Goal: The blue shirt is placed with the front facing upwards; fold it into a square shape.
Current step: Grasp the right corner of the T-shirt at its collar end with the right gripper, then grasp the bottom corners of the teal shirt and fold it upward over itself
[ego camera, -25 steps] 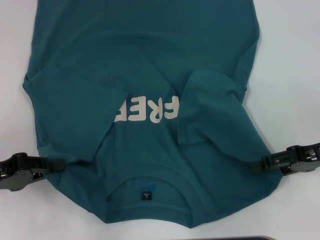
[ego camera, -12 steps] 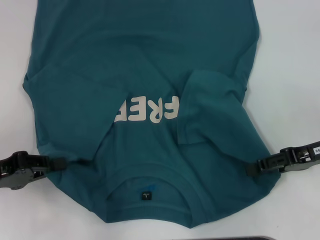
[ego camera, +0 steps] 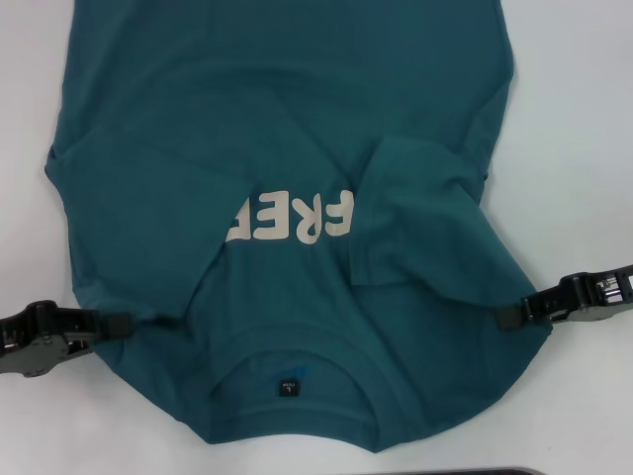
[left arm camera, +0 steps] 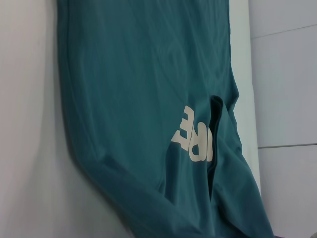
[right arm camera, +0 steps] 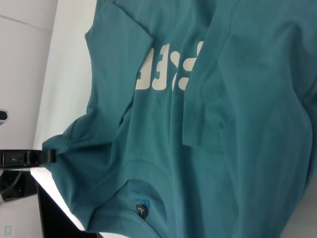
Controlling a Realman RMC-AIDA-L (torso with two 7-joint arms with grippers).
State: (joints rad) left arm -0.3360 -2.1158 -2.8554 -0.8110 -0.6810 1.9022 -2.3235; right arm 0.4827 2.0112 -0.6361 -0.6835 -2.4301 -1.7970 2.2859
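Observation:
The blue shirt [ego camera: 287,119] lies flat on the white table, front up, with both short sleeves folded inward over the chest. Cream letters "FREE" [ego camera: 292,218] show between the sleeves. The ribbed collar [ego camera: 297,361] and its black label [ego camera: 287,386] face the near edge. My left gripper [ego camera: 117,325] is shut on the shirt's left shoulder edge, low on the table. My right gripper [ego camera: 506,317] is closing on the right shoulder edge. The right wrist view shows the shirt [right arm camera: 247,124] and, farther off, the left gripper [right arm camera: 48,156] pinching the fabric. The left wrist view shows only the shirt [left arm camera: 138,89].
The white table [ego camera: 574,148] surrounds the shirt on both sides. A dark strip [ego camera: 495,472] runs along the near edge of the table. The shirt's hem end runs out of the head view at the far side.
The right gripper moved in to the shirt's right shoulder edge, rising slightly. The left gripper has stayed in place.

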